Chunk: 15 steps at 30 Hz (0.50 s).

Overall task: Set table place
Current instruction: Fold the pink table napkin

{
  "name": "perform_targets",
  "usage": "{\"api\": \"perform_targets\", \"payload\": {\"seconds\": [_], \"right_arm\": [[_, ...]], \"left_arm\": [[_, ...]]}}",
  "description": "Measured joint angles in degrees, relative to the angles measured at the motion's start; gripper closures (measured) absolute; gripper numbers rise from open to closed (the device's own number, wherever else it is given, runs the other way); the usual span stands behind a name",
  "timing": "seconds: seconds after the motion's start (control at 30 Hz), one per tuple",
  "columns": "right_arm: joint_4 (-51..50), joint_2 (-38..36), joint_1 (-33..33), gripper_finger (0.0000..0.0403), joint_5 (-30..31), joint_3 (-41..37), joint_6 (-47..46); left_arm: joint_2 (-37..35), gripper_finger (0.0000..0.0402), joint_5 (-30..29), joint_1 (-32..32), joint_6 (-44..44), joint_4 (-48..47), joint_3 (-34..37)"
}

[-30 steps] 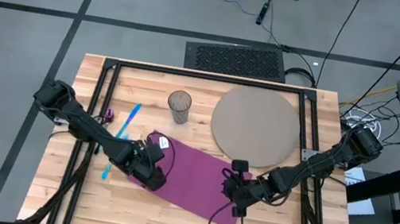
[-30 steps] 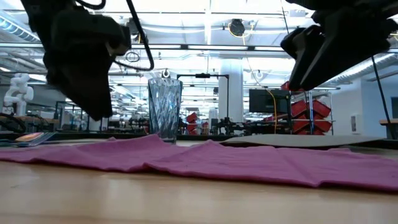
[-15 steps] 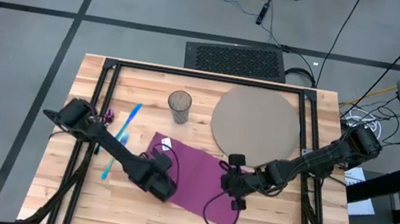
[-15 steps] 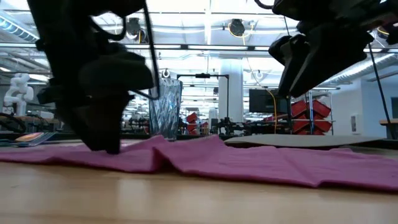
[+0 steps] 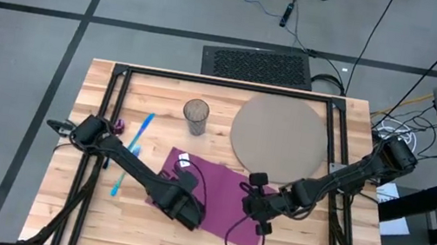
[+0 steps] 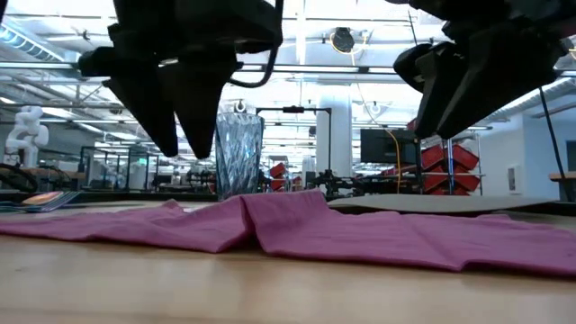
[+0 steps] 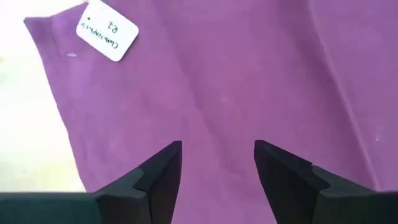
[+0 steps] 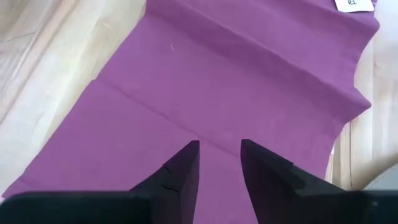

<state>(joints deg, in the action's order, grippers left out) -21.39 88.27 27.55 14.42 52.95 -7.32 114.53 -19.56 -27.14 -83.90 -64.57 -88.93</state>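
1. Low and centre in the high view, the purple napkin (image 5: 219, 200) lies spread on the table (image 5: 81, 215), rumpled, with a raised fold that shows in the middle of the low view.
2. The left gripper (image 5: 187, 210) hangs over the napkin's lower left part; in the low view it sits at upper left, clear of the cloth, its two fingers spread with nothing between them.
3. In the left wrist view the left gripper (image 7: 217, 165) points at bare purple cloth, and a white paper tag (image 7: 107, 31) sits at the upper left near the napkin's corner.
4. The right gripper (image 5: 261, 215) hovers over the napkin's right end, lower centre-right of the high view; in the low view it is at upper right, above the cloth.
5. The right wrist view shows the right gripper (image 8: 219, 165) with its fingers a little apart, holding nothing, over the creased napkin (image 8: 236, 81) with pale wood on both sides.
6. The big round mat (image 5: 278, 135) lies at the table's upper right, just beyond the napkin.
7. The clear glass (image 5: 195, 117) stands upright left of the mat, well apart from both grippers.
8. Blue cutlery (image 5: 134, 144) lies at the table's left, with a small pink piece (image 5: 119, 125) beside it near the left arm.
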Motion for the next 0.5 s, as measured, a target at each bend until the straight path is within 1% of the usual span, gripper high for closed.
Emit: {"api": "perform_targets", "payload": {"seconds": [0.1, 0.3, 0.5], "right_arm": [[0.11, 0.0, 0.04, 0.0298, 0.01, 0.0, 0.09], [0.17, -0.02, 0.04, 0.0298, -0.99, 0.0, 0.5], [0.33, -0.02, 0.05, 0.0298, -1.12, 0.0, 0.42]], "left_arm": [[1.98, 0.0214, 2.07, -0.22, -2.1, -0.61, 0.03], [5.63, 0.0214, 5.81, -0.41, -2.67, -0.63, 0.04], [6.81, 0.0214, 6.06, -0.37, -2.17, 1.33, 0.04]]}}
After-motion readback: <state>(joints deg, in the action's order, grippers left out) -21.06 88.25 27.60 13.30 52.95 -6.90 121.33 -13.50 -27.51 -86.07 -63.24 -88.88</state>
